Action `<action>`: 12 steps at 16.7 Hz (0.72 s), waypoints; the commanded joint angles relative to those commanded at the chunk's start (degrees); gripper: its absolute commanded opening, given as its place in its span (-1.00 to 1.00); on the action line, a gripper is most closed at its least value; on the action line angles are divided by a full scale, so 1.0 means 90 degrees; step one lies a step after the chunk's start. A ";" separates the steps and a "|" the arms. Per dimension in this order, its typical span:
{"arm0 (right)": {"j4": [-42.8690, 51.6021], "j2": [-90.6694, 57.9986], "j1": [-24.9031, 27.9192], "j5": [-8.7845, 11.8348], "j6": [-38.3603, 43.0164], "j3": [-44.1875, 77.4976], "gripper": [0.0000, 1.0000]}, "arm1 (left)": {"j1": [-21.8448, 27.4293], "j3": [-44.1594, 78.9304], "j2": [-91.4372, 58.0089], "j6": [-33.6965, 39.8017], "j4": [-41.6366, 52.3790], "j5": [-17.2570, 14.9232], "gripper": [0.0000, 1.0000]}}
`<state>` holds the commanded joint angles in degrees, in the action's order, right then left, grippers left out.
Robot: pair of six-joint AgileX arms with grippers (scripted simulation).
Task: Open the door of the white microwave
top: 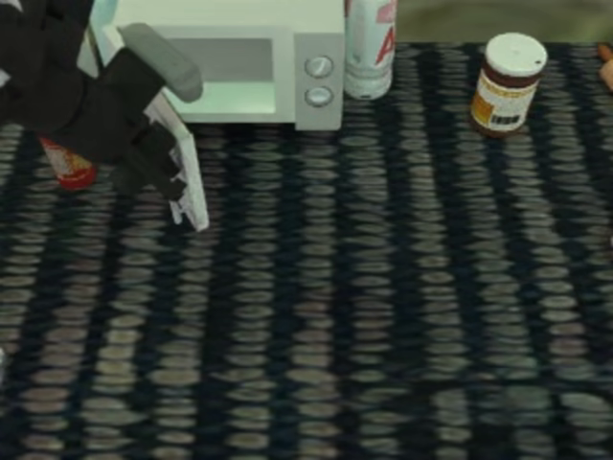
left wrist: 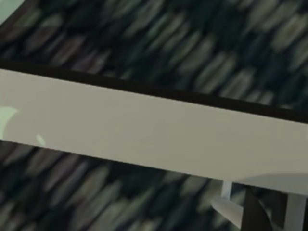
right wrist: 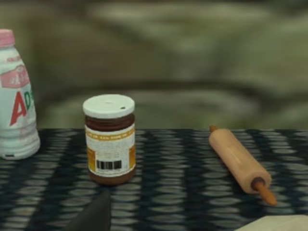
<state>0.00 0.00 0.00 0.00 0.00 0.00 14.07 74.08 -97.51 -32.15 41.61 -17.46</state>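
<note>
The white microwave point(top: 318, 38) stands at the back of the table, left of centre, its cavity exposed. Its door point(top: 196, 192) is swung out toward the front left, edge-on from above. My left gripper point(top: 170, 182) is at the door's free end, shut on the door's handle. In the left wrist view the door's pale edge point(left wrist: 154, 130) runs across the picture, and the handle point(left wrist: 231, 209) shows with a dark finger point(left wrist: 254, 214) behind it. My right gripper point(right wrist: 159, 225) is out of the top view, open, only one dark finger point(right wrist: 96, 214) showing.
A white bottle point(top: 369, 48) with red lettering stands right beside the microwave's knob panel. A brown jar point(top: 508, 84) with a white lid is farther right, and a wooden rolling pin point(right wrist: 238, 159) lies beyond it. A red can point(top: 67, 165) sits under my left arm.
</note>
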 joint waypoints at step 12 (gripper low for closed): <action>0.0000 0.0000 0.0000 0.0000 0.0000 0.0000 1.00 | -0.0568 0.0078 0.0013 -0.1399 0.0521 -0.0549 -1.00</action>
<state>0.00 0.00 0.00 0.00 0.00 0.00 8.95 74.79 -97.40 -44.74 46.30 -22.41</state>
